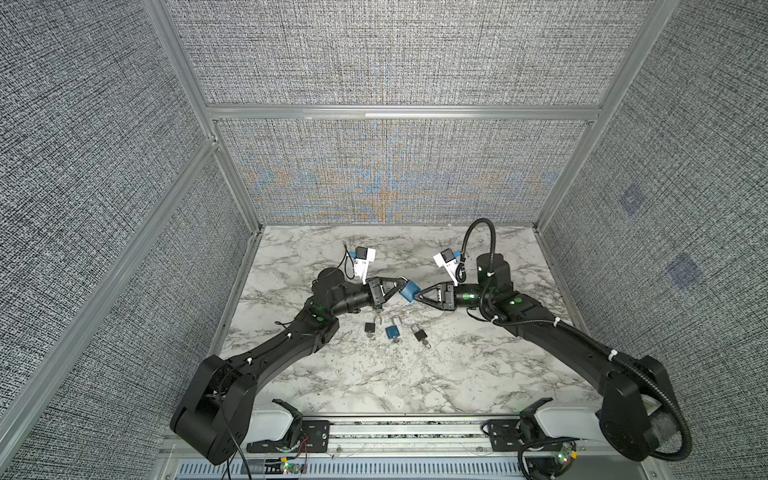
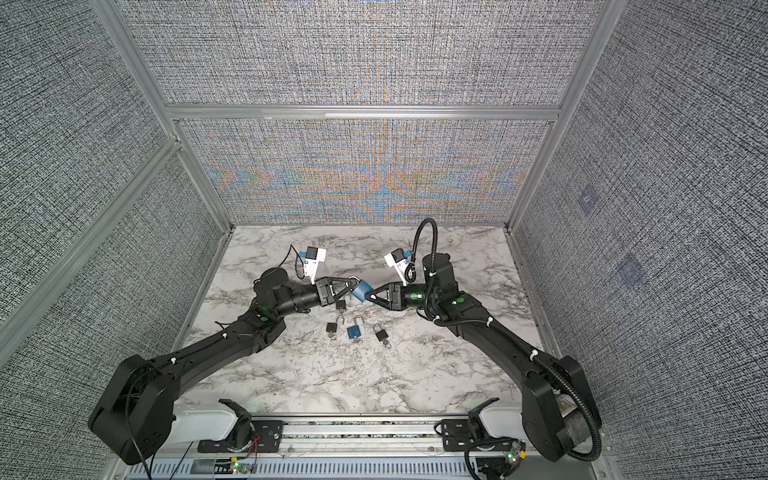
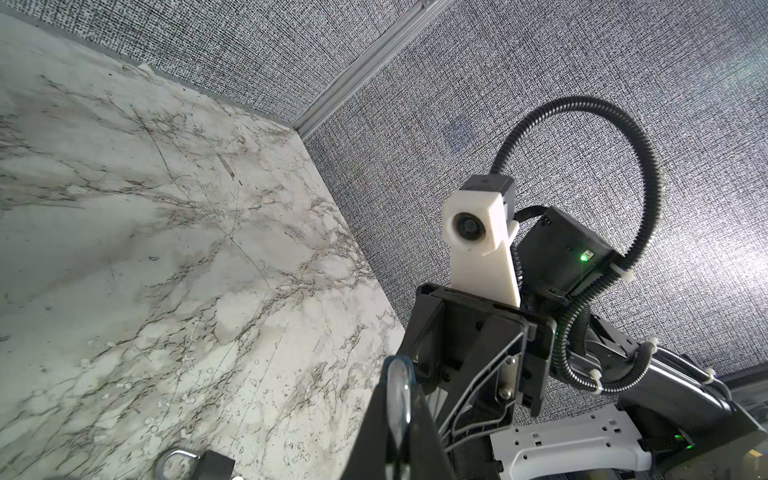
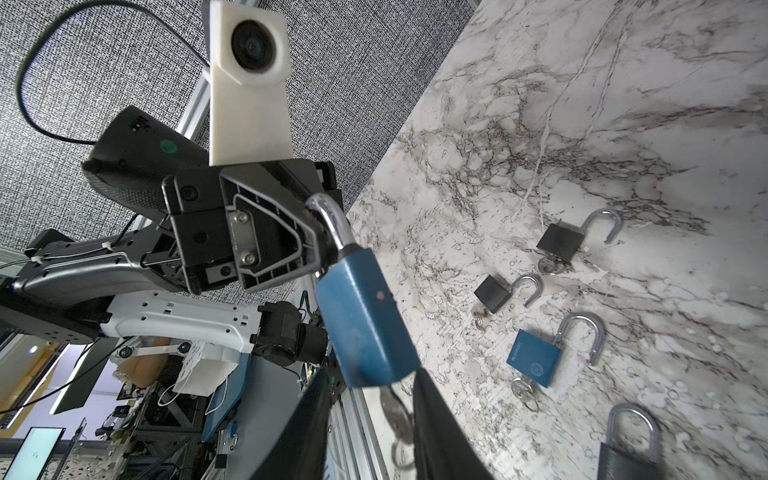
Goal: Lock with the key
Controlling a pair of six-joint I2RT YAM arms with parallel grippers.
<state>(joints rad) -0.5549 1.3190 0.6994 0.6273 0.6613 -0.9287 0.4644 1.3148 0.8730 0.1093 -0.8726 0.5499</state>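
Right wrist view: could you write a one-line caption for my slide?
Left gripper holds a blue padlock by its shackle while right gripper flanks its key.

Your left arm (image 1: 286, 347) and right arm (image 1: 552, 336) matte black, white camera mounts (image 1: 363, 266), ribbed black conduit (image 3: 582, 102), white cable ties (image 1: 611, 354), green dots (image 1: 320, 319), possibly status lights.

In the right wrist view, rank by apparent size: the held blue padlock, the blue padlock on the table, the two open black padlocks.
1. held blue padlock, but nearest the camera.
2. blue padlock on the table.
3. black padlock beside it and other open black padlock: alike, unranked.
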